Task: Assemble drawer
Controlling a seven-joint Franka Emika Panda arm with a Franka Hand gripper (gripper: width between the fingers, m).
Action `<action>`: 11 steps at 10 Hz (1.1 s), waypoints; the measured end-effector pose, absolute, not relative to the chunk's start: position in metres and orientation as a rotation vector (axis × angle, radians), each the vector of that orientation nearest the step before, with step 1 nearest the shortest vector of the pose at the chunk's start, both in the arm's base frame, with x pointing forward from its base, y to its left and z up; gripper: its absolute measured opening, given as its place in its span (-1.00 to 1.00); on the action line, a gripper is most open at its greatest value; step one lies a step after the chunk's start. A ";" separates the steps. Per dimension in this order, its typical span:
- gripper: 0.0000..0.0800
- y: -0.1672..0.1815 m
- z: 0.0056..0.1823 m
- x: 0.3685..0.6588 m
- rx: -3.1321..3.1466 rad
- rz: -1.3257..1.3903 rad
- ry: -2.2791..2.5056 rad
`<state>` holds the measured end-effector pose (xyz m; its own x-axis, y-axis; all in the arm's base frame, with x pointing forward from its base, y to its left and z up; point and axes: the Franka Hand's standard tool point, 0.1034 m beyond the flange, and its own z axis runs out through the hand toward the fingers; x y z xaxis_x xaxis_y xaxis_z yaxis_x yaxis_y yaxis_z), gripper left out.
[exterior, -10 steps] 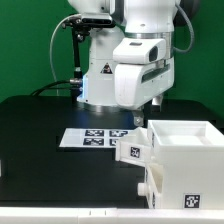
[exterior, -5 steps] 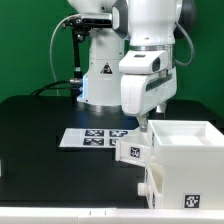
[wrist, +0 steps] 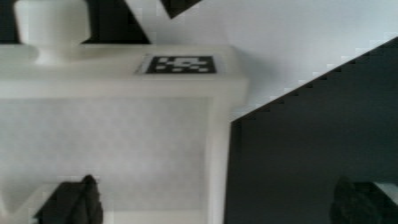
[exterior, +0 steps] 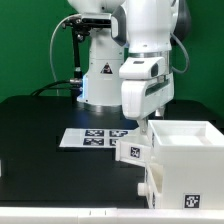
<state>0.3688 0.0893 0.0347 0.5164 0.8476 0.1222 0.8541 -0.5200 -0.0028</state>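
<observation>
The white drawer (exterior: 183, 158) stands on the black table at the exterior view's right. An open-top tray (exterior: 188, 136) sits on top of it, a tagged piece (exterior: 132, 152) juts toward the left, and a tag (exterior: 188, 184) faces front. My gripper (exterior: 147, 120) hangs low beside the tray's left wall. It is open and holds nothing. In the wrist view a white drawer surface (wrist: 125, 120) carries a tag (wrist: 182, 65). Its edge runs between my dark fingertips (wrist: 73, 202), and the open gripper (wrist: 222, 205) straddles that edge.
The marker board (exterior: 94, 137) lies flat on the black table (exterior: 40, 150), left of the drawer. The robot's base (exterior: 100, 75) and cables stand behind it, against a green backdrop.
The hand has turned and shifted toward the drawer's corner since a second ago. It has kept moving in the last half second. The jaws stayed open.
</observation>
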 end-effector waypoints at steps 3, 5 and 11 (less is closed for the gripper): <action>0.62 0.090 0.010 0.365 -2.657 -0.202 -1.489; 0.60 0.091 0.011 0.366 -2.656 -0.205 -1.489; -0.91 0.089 0.011 0.366 -2.651 -0.207 -1.503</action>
<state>0.3663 0.0894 0.0107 0.5073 0.8467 0.1605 0.8585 -0.5127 -0.0090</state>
